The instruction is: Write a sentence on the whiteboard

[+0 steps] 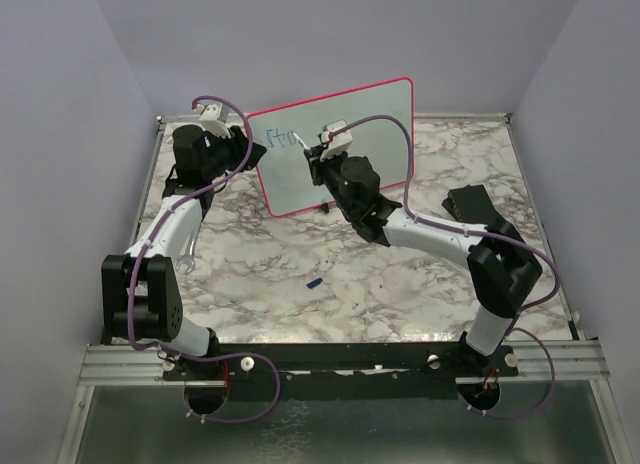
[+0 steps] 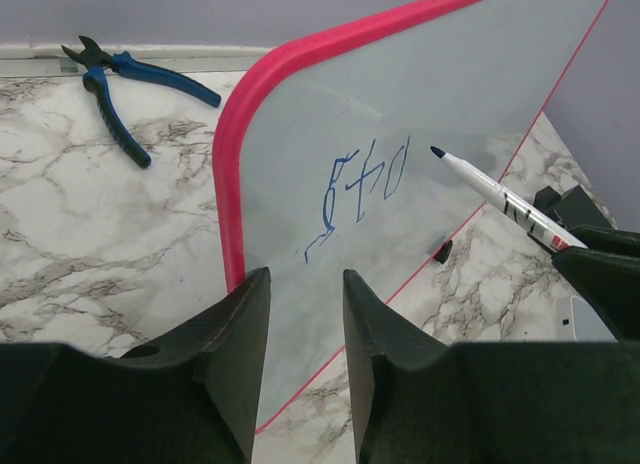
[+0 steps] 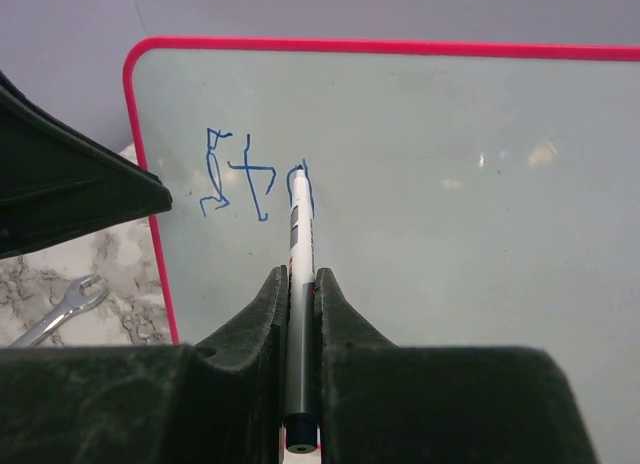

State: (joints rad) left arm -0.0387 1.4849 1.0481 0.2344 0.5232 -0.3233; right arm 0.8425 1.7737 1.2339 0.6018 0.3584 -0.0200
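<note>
The whiteboard (image 1: 350, 134) stands upright at the back of the marble table, white with a pink-red frame; it also shows in the left wrist view (image 2: 450, 74) and the right wrist view (image 3: 450, 184). The sentence (image 3: 240, 174) is only a few blue marker strokes near the board's upper left, also visible in the left wrist view (image 2: 355, 184). My right gripper (image 3: 297, 272) is shut on a white marker (image 3: 300, 234) whose tip is at the last stroke. My left gripper (image 2: 305, 274) is open at the board's left edge, its fingers apart.
Blue-handled pliers (image 2: 120, 84) lie behind the board's left side. A silver wrench (image 3: 60, 309) lies on the table left of the board. A small blue cap (image 1: 314, 282) lies mid-table. A dark pad (image 1: 470, 202) sits at the right. The board's black foot (image 2: 442, 250) rests on the table.
</note>
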